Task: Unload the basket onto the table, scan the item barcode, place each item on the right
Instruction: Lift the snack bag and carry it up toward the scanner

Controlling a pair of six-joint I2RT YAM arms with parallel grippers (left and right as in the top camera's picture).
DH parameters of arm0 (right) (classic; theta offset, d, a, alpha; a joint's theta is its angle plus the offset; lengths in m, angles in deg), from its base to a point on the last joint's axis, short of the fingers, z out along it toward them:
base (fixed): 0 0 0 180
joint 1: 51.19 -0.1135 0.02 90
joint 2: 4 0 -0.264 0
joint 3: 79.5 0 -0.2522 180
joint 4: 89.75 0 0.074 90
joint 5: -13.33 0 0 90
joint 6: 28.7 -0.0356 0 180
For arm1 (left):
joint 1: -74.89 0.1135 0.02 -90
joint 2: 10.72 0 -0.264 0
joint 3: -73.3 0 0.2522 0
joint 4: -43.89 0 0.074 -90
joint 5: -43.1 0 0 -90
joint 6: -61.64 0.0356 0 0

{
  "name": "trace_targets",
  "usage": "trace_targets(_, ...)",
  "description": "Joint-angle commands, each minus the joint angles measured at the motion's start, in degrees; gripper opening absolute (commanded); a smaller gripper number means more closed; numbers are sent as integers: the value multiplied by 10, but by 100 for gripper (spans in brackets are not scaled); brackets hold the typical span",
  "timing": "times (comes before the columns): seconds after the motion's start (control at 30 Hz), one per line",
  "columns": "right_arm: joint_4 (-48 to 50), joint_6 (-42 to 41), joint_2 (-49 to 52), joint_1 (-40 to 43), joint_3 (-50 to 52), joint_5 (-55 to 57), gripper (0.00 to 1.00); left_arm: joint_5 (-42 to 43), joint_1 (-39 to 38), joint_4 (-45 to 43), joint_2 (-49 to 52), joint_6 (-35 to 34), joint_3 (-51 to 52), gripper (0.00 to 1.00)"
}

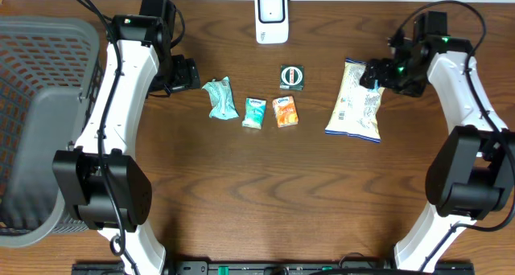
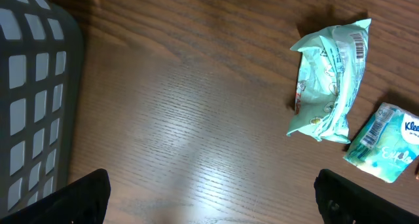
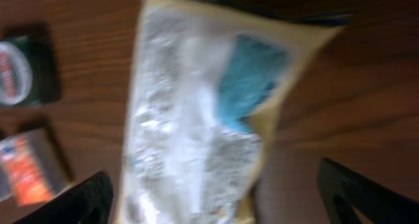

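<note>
The white barcode scanner stands at the back centre of the table. A large pale snack bag lies flat at the right; in the right wrist view this snack bag is blurred, with a blue patch. My right gripper hovers at the bag's top end, open, its fingers wide on either side of the bag without pinching it. My left gripper is open over bare wood, just left of a teal packet whose barcode faces up.
A grey basket fills the left edge. In the middle lie the teal packet, a small tissue pack, an orange packet and a dark green item with a round label.
</note>
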Motion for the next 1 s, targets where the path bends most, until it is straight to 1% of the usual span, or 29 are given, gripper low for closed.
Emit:
trace_targets(0.0, 16, -9, 4, 8, 6, 66, 99, -7, 2, 2, -1, 9, 6, 98)
trace_targets(0.2, 44, -9, 33, 9, 18, 24, 99, -7, 2, 2, -1, 9, 6, 98)
trace_targets(0.3, 59, 7, 53, 9, 18, -30, 99, -7, 2, 2, -1, 9, 6, 98)
trace_targets(0.47, 66, 9, 102, 10, 18, -99, 99, -7, 2, 2, -1, 9, 6, 98)
trace_targets(0.6, 61, 47, 126, 9, 18, -192, 95, -7, 2, 2, -1, 9, 6, 98)
trace_targets(0.73, 58, 47, 134, 7, 18, -213, 81, -7, 2, 2, -1, 9, 6, 98)
trace_targets(0.77, 58, 46, 135, 7, 18, -213, 76, -7, 2, 2, -1, 9, 6, 98)
trace_targets(0.83, 57, 46, 135, 7, 18, -220, 60, -7, 2, 2, -1, 9, 6, 98)
trace_targets(0.9, 56, 46, 135, 7, 18, -237, 38, -7, 2, 2, -1, 9, 6, 98)
trace_targets(0.97, 56, 46, 135, 7, 18, -262, 10, -7, 2, 2, -1, 9, 6, 98)
